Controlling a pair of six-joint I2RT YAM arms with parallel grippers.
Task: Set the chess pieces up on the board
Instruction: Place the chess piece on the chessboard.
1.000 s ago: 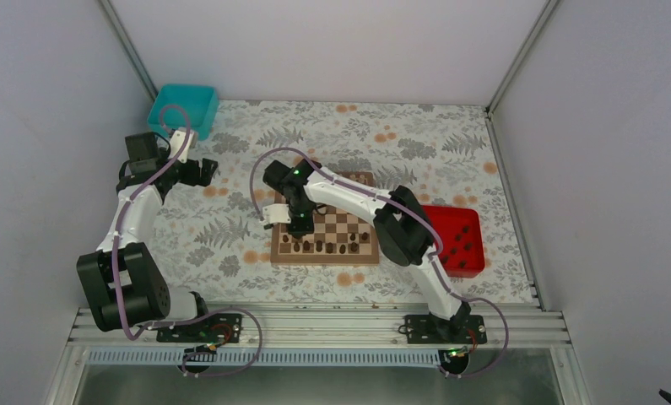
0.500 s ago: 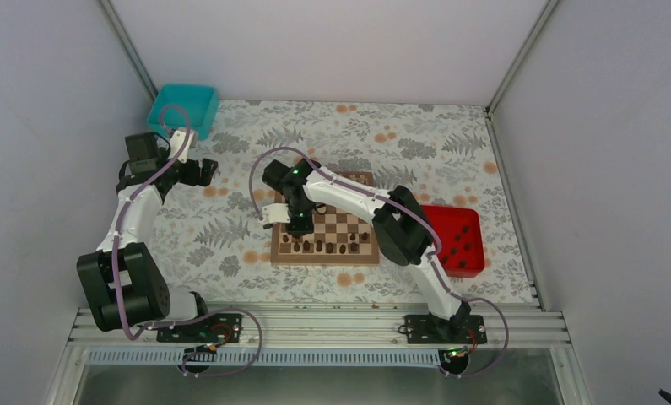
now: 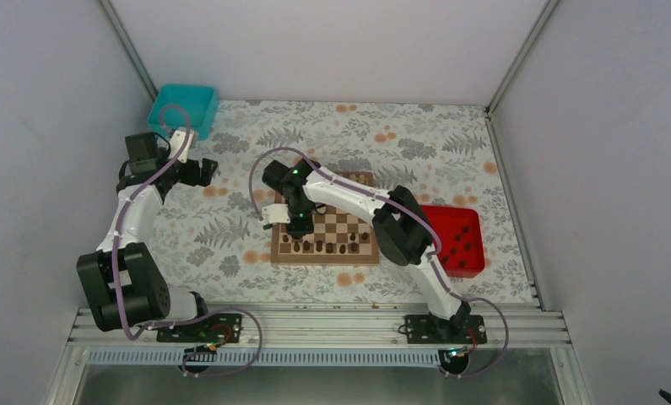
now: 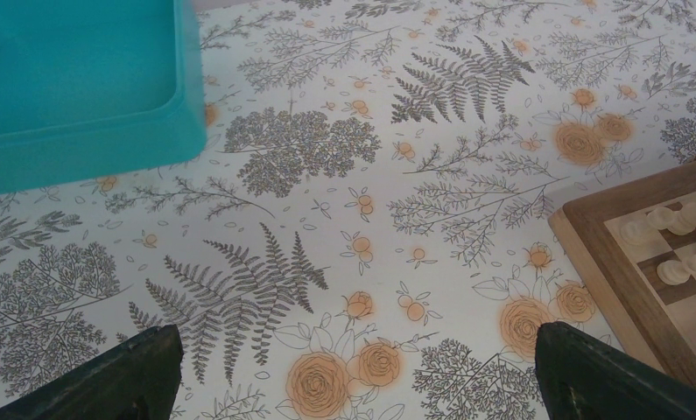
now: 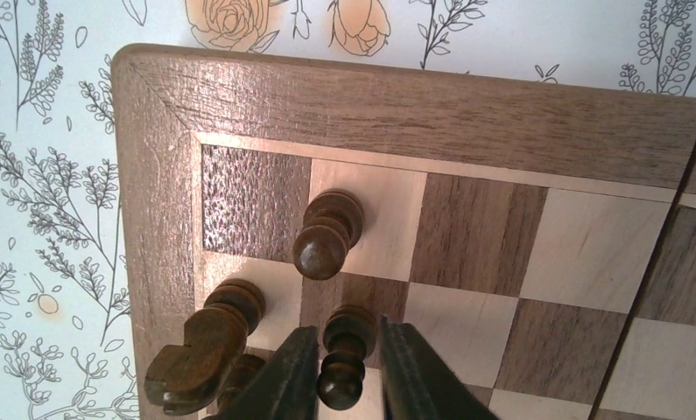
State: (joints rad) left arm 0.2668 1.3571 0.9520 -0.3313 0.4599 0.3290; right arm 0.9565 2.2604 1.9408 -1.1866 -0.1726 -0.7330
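Right wrist view. Item: dark pawn (image 5: 339, 385), turned wood, standing upright between the jaws of the right gripper (image 5: 344, 336) on the board (image 5: 467, 105), close to a corner of it. The jaws are opening on either side, with a gap beside it, so they look to be letting it go.

Neighbours: one dark piece (image 5: 326, 232) just ahead of the jaws, and a larger dark piece (image 5: 206, 350) just to their left, leaning in this view. Both are close enough to be knocked.

Handling, as judged: light, rigid, smooth-lacquered, narrow-based and top-heavy for its size. It is likely to slip or topple under a skewed squeeze. Best taken low on the stem or at the collar, with the fingers square to it, then released straight upward.

Top external view. The other chess pieces (image 3: 323, 247) stand in a row on the board below the jaws. More dark ones lie in the red tray (image 3: 475, 221), well to the right of them.

Left wrist view. The left gripper (image 4: 362, 354) has its jaws spread wide, holding nothing, above the floral cloth (image 4: 326, 219). A teal bin (image 4: 64, 131) lies ahead-left of them, and pale pieces (image 4: 668, 223) ahead-right at the board's edge.

Change against the earlier frames: the right jaws have opened slightly. Both arms and all pieces sit as they did.
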